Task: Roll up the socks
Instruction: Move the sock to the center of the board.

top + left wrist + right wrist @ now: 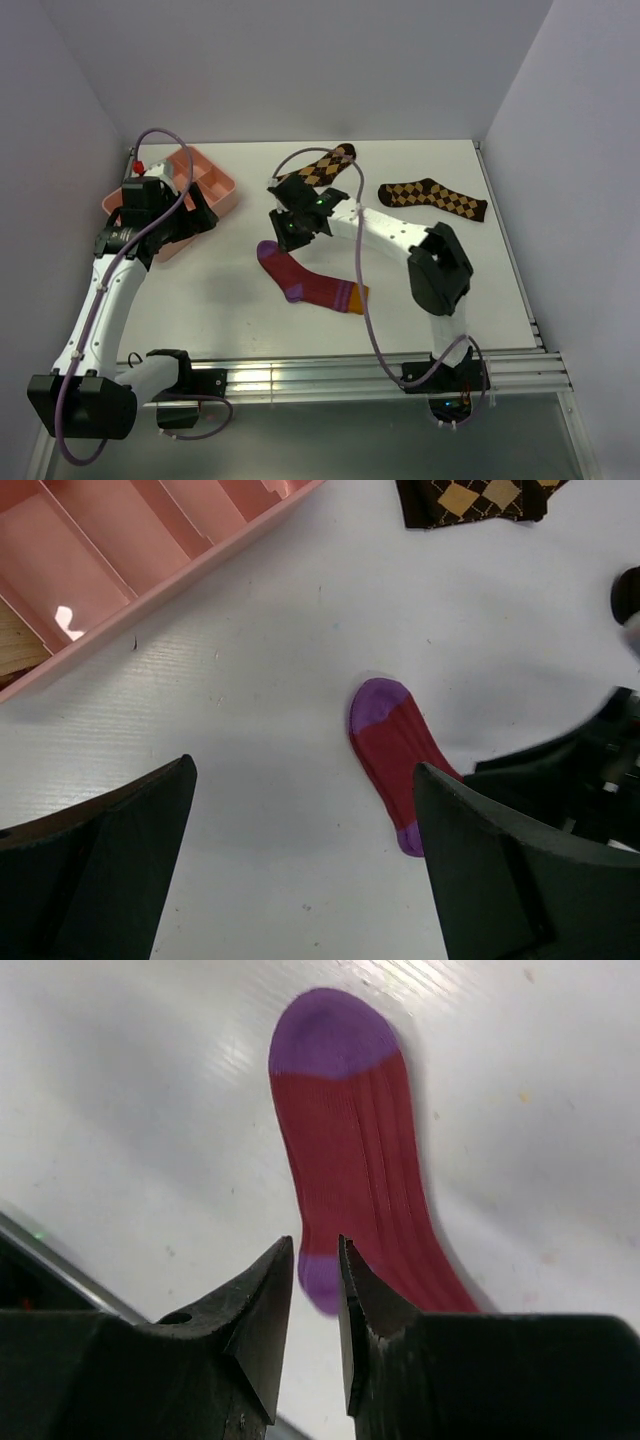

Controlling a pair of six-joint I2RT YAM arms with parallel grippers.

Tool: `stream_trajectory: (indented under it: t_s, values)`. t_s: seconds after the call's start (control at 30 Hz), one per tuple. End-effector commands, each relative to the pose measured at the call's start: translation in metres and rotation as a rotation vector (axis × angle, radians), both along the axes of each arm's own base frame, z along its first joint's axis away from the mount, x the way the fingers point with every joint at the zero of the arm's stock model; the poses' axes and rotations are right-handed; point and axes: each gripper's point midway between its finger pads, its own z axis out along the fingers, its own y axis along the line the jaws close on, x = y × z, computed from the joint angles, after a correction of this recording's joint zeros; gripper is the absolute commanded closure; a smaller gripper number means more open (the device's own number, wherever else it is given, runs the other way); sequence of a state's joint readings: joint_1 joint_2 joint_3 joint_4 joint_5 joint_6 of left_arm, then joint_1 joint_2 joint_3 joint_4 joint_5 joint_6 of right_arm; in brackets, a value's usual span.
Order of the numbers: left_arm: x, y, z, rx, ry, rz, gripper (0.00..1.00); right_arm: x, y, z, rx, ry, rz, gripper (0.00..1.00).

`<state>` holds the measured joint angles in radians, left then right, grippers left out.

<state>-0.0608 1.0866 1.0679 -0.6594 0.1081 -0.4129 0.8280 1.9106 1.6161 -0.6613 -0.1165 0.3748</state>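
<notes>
The crimson sock (310,280), with purple toe and heel and an orange cuff, lies flat mid-table. It also shows in the left wrist view (395,745) and the right wrist view (350,1160). The tan sock with maroon toe is partly in view in the pink tray. My right gripper (290,232) hovers over the sock's toe end; in its own view (315,1250) the jaws stand nearly together with only a thin gap, and nothing is between them. My left gripper (200,215) is wide open and empty (305,860), to the left of the sock, next to the tray.
A pink divided tray (215,185) sits at the back left, also in the left wrist view (150,590). One brown argyle sock (325,165) lies behind my right gripper, another (432,198) at the back right. Walls close the table on three sides.
</notes>
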Motion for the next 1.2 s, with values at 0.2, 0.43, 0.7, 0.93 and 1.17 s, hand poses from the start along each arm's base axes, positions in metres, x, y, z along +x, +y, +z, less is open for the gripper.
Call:
stream_trajectory:
  t_s: [0.2, 0.43, 0.7, 0.93, 1.17]
  values:
    - [-0.004, 0.000, 0.016, 0.009, -0.092, -0.013, 0.05, 0.027, 0.047, -0.057, -0.008, -0.060, 0.146, 0.68]
    - [-0.009, -0.007, 0.013, -0.001, -0.114, -0.059, 0.05, 0.060, 0.033, -0.100, -0.090, -0.046, -0.003, 0.69]
    - [-0.010, -0.032, 0.006, -0.035, -0.127, -0.143, 0.05, 0.108, 0.013, -0.058, -0.007, -0.078, -0.132, 0.69]
    - [-0.005, -0.093, -0.005, -0.020, -0.144, -0.282, 0.05, 0.112, -0.015, 0.043, 0.124, -0.213, -0.251, 0.60]
    - [-0.008, -0.172, -0.021, 0.092, -0.186, -0.445, 0.09, 0.088, -0.146, 0.051, 0.110, -0.182, -0.604, 0.37]
